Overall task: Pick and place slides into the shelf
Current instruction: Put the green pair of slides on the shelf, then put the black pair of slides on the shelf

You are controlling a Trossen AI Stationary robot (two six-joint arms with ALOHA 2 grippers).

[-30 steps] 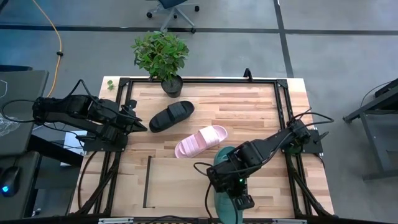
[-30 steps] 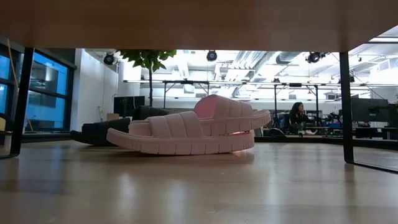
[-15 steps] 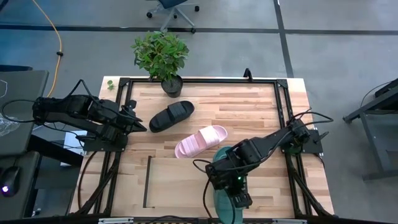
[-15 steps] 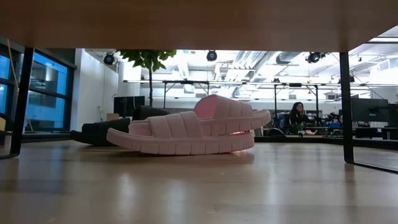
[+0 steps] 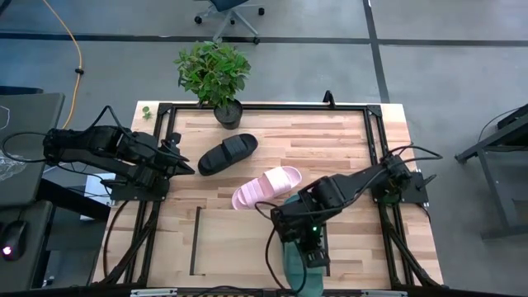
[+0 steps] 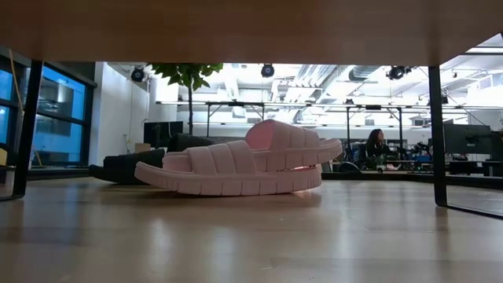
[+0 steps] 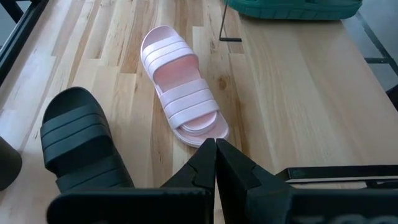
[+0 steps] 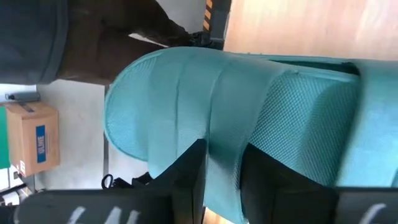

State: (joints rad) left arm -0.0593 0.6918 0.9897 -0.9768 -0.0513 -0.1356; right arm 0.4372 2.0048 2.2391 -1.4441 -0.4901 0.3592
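While the shelf (image 5: 239,239), a light-wood panel marked off by a thin black rail, lies at the near edge of the desk (image 5: 330,132), only one sandal reaches it: the teal-green slide (image 5: 295,252) sits at its right part, near the front edge of the desk. The pale pink slide (image 5: 266,186) lies on the desk just beyond the teal-green slide, outside the shelf, and the black slide (image 5: 227,153) lies farther back and to the left of the pink one, close to a potted plant (image 5: 214,74) at the rear rail of the large black frame (image 5: 371,107).

Much of the teal-green slide is covered by the right arm in the high view, so how it lies on the panel is hard to judge. From the low view, the pink slide hides most of the black one, and the teal-green slide does not appear at all.

At the teal-green slide, the right tool (image 8: 222,167) has its two dark fingers set on either side of the ribbed strap, not yet clamped on it; the right wrist view shows the teal strap filling the gap between them. Just to the left of the black slide, at the left rail of the frame, the left tool (image 7: 216,163) waits with its fingers pressed together and nothing between them.
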